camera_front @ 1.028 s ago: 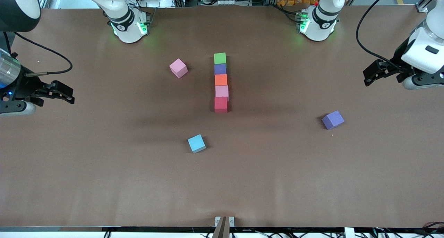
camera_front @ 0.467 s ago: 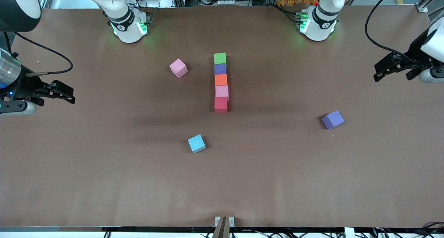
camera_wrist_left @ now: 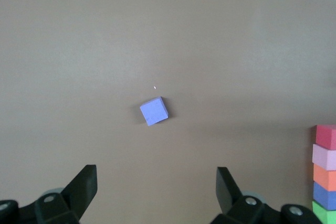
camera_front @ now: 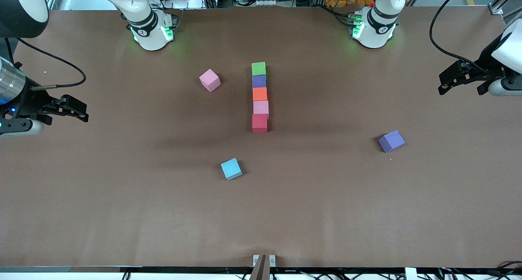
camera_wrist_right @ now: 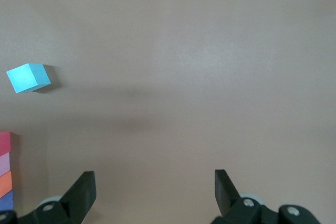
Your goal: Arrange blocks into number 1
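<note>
**Inspector:** Report the grippers first.

**Assistant:** The left gripper (camera_front: 444,83) hangs over the bare table (camera_front: 122,214) at the left arm's end, fingers (camera_wrist_left: 84,184) spread wide, nothing between them. The right gripper (camera_front: 81,110) hangs over the right arm's end, fingers (camera_wrist_right: 83,191) equally parted and empty.

**Inspector:** Nearest block to each?

**Assistant:** The loose purple block (camera_front: 391,141) lies well apart from the left gripper, toward the table's middle, turned askew. From the right gripper, the loose pink block (camera_front: 210,80) and the light blue block (camera_front: 231,168) both sit well off, toward the middle; the light blue one is nearer the front camera than the pink.

**Inspector:** And the column?

**Assistant:** Between the two grippers, at mid-table, five blocks stand in one straight line: green block (camera_front: 258,68) closest to the bases, then a second purple block (camera_front: 259,81), orange block (camera_front: 259,94), a second pink block (camera_front: 261,107), and red block (camera_front: 259,123) closest to the front camera. Neighbours appear to touch, though I cannot confirm every joint. The three loose blocks lie clear of the line.
</note>
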You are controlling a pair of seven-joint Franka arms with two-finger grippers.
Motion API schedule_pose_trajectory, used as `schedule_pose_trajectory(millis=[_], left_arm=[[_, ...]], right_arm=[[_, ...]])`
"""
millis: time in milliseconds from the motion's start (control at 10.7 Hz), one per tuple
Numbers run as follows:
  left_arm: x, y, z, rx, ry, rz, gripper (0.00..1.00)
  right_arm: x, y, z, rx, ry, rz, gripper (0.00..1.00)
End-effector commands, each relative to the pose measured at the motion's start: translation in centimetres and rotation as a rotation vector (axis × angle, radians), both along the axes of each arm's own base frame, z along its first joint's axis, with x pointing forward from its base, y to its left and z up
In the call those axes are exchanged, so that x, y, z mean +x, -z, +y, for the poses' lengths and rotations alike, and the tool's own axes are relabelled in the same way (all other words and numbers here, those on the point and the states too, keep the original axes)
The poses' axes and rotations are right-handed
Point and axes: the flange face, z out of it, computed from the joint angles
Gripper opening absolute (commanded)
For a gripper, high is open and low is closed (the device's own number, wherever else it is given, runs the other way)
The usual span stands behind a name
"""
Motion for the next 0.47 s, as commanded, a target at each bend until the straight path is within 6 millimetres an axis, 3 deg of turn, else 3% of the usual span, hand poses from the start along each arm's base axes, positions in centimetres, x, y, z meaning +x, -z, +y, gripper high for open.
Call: schedule_pose_trajectory(millis=[0,374], left_arm=[[-0.05,-1.62,0.24,-0.008,0.021,-0.022,1.00],[-0.07,-1.64,0.60,-0.007,0.014,-0.022,1.00]], right_arm=[[-0.05,-0.29,0.12,0.014,-0.002,0.004,1.00],[-0.02,-0.19,0.20,0.013,-0.003,0.002,1.00]])
